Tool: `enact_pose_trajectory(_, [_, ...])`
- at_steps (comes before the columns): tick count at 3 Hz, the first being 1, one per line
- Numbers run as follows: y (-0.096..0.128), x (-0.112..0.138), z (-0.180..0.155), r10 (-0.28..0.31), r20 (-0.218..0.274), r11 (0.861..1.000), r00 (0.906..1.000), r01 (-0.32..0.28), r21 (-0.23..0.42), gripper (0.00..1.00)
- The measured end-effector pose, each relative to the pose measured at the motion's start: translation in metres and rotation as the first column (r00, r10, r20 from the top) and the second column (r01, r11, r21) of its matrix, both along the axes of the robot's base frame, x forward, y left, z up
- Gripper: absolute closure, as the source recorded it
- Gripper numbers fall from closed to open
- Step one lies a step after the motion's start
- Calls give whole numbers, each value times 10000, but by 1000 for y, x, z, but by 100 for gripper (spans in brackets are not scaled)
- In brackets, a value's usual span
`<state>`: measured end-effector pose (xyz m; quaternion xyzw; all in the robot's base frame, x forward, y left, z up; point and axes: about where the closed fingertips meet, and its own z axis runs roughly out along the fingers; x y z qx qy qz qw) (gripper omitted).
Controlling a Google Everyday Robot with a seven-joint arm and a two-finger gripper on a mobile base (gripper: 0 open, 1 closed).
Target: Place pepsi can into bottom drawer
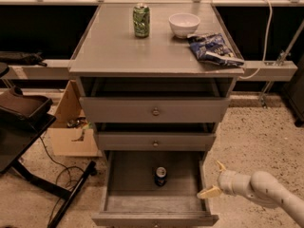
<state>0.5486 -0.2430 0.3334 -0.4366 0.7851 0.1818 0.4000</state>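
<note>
The pepsi can [161, 175] stands upright inside the open bottom drawer [154, 218], near the middle of its floor. My gripper [214, 179] is outside the drawer, just past its right wall and above it, to the right of the can. Its fingers are spread apart and hold nothing. The white arm runs off to the lower right.
On the cabinet top [114, 51] stand a green can [141, 20], a white bowl [184, 24] and a blue chip bag [213, 49]. The two upper drawers [155, 110] are partly open. A cardboard box [71, 132] and a black chair base [57, 194] are on the left.
</note>
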Motion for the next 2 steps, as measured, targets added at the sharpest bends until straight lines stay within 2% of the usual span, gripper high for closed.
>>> enact_pose_trajectory(1, [-25, -15, 56, -1174, -116, 9896, 9930, 1160, -850, 0])
enact_pose_trajectory(2, [-13, -12, 113, -2032, 226, 9670, 9789, 2043, -1520, 0])
